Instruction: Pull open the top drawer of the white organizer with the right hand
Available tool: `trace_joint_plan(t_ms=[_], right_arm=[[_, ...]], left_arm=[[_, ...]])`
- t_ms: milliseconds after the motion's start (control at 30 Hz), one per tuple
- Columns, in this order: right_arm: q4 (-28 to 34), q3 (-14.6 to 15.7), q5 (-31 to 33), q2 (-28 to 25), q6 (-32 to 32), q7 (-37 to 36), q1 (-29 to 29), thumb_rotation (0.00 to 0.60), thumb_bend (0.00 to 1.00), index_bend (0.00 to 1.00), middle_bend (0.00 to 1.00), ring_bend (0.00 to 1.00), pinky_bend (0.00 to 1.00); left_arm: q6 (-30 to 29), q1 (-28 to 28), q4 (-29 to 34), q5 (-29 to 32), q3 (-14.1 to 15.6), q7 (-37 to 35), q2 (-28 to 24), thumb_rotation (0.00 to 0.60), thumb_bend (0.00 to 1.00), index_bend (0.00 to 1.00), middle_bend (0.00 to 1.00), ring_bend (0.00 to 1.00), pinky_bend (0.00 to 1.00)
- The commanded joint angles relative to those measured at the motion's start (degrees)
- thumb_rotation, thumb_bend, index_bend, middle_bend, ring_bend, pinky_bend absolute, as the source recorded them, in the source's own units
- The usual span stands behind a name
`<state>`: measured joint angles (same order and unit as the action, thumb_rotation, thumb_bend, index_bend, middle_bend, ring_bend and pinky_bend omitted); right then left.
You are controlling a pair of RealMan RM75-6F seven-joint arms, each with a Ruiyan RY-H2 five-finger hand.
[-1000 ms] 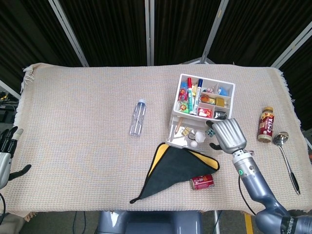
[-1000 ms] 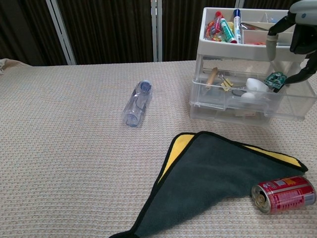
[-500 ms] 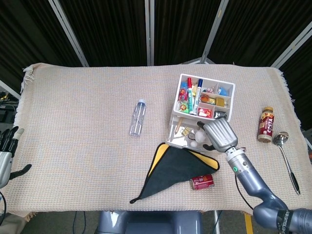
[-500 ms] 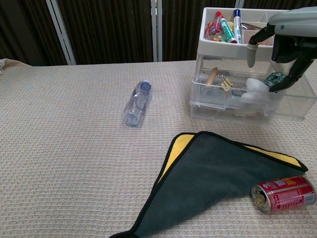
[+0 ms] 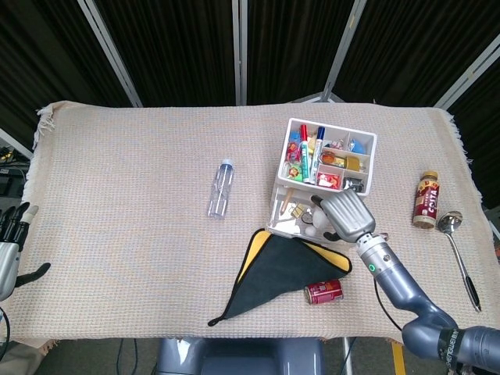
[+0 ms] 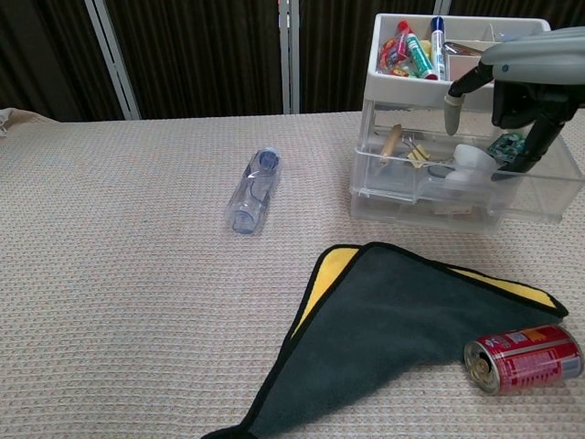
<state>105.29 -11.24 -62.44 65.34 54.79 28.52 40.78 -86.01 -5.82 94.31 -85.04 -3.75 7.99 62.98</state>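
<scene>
Chest view: right hand (image 6: 526,69) has shifted left over the drawer (image 6: 466,187).

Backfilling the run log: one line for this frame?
right hand: over open top drawer, fingers dipping in, holding nothing | left hand: idle at table edge | white organizer: drawer pulled out

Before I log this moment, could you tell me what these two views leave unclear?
- Right hand: the head view shows mostly its back, which hides most of the fingers and part of the drawer; in the chest view no contact with the drawer can be confirmed.
- Organizer: partly hidden by the right hand in the chest view.
- Left hand: cut off at the head view's left edge.
</scene>
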Motion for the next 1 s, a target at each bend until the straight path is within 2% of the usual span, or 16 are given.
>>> trace_joint_plan(t_ms=[33,567,1000], right_arm=[[0.2,0.4,1.5,-0.3,-0.4,1.3,0.6,0.600,0.00,0.41,1.00,1.00,0.67],[-1.5,1.1,3.5,1.6,-0.6,1.3,2.9,0.600,0.00,0.42,1.00,1.00,0.67],[-4.0,1.7,3.7,3.4,-1.5,-1.7,3.7,0.600,0.02,0.52,1.00,1.00,0.67]], left_arm=[[0.0,0.0,0.0,0.0,0.0,0.0,0.0,0.600,0.11,0.00,0.00,0.00,0.00],[0.2,-0.1,0.0,0.2,0.0,-0.2,0.0,0.600,0.11,0.00,0.00,0.00,0.00],[0.6,-0.3,-0.3,0.5,-0.1,-0.4,0.1,0.600,0.11,0.00,0.00,0.00,0.00]])
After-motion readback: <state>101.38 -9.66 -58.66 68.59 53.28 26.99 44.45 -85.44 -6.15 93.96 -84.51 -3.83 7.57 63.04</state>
